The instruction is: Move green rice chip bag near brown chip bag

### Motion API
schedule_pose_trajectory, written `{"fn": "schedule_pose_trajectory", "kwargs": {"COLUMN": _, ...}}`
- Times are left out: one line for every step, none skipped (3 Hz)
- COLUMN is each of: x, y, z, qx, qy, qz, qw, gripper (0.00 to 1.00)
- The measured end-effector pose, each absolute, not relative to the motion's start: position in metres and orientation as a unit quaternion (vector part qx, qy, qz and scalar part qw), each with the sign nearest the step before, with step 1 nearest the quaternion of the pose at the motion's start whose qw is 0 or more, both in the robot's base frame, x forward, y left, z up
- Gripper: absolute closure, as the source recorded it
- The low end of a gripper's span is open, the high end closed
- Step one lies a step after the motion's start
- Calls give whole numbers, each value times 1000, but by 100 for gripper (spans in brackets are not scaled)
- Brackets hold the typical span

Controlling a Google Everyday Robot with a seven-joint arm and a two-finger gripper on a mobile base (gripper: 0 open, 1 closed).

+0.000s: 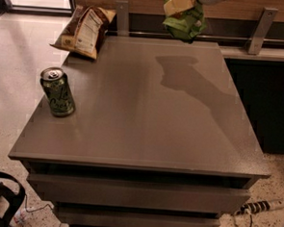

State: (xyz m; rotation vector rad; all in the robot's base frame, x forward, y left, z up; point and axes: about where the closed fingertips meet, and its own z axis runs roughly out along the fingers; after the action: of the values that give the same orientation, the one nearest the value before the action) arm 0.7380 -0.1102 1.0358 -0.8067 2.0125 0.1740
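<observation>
Hanging over the far edge of the flat grey table top (155,130), the crumpled bright green rice chip bag (187,25) is clamped in the pale gripper (181,4), well apart from the dark brown chip bag (84,30) at the far-left corner, with a green soda can (58,92) upright near the left edge.

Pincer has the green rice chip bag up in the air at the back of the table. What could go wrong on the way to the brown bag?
1. The green rice chip bag hangs crumpled from the pincer above the table; such a grip might slip.
2. The brown chip bag lies at the back left corner, seemingly overhanging the edge; a low approach could push it off.
3. The green can stands near the left edge, probably clear.
</observation>
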Motion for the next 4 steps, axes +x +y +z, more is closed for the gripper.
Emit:
{"fn": "schedule_pose_trajectory", "kwargs": {"x": 764, "y": -83, "z": 1021, "qx": -357, "qy": 816, "qz": 59, "qw": 452, "gripper": 100}}
{"fn": "schedule_pose_trajectory", "kwargs": {"x": 792, "y": -52, "z": 1001, "qx": -381, "qy": 812, "qz": 39, "qw": 441, "gripper": 100}}
{"fn": "schedule_pose_trajectory", "kwargs": {"x": 812, "y": -27, "z": 984, "qx": -390, "qy": 810, "qz": 23, "qw": 436, "gripper": 100}}
{"fn": "schedule_pose_trajectory", "kwargs": {"x": 830, "y": -7, "z": 969, "qx": -387, "qy": 808, "qz": 23, "qw": 443, "gripper": 100}}
